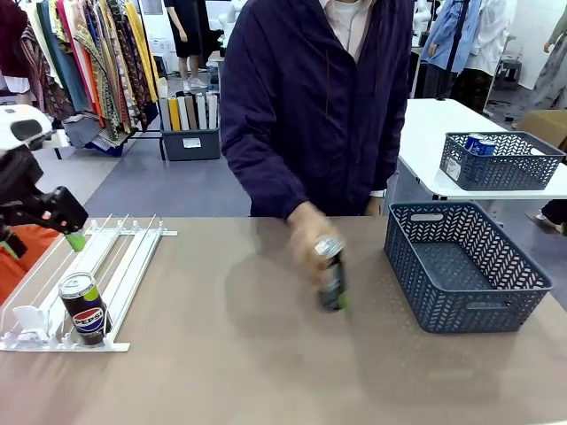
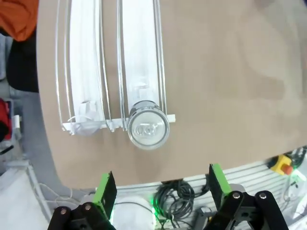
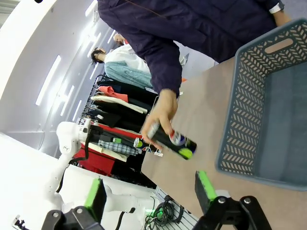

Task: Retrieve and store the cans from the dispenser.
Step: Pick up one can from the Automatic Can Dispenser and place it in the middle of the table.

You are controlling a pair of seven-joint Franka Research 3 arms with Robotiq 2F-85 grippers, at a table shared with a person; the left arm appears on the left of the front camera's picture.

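Lower left: dispenser [image 1: 133, 257] holding one can [image 1: 84, 307], "PEPSI" legible. Centre: second dark can [image 1: 332, 282] gripped in person's hand [image 1: 308, 232], near grey basket [image 1: 423, 264] at right. Left gripper [image 2: 160, 175] and right gripper [image 3: 148, 182] spread wide.

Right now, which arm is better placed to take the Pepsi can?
Left: the left gripper hangs open over the dispenser, looking down on the Pepsi can; the right gripper faces the basket.

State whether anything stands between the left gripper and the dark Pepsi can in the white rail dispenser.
Nothing visible does. The open left gripper points at the dark silver-topped Pepsi can, upright at the end of the white plastic rail dispenser, with only air between.
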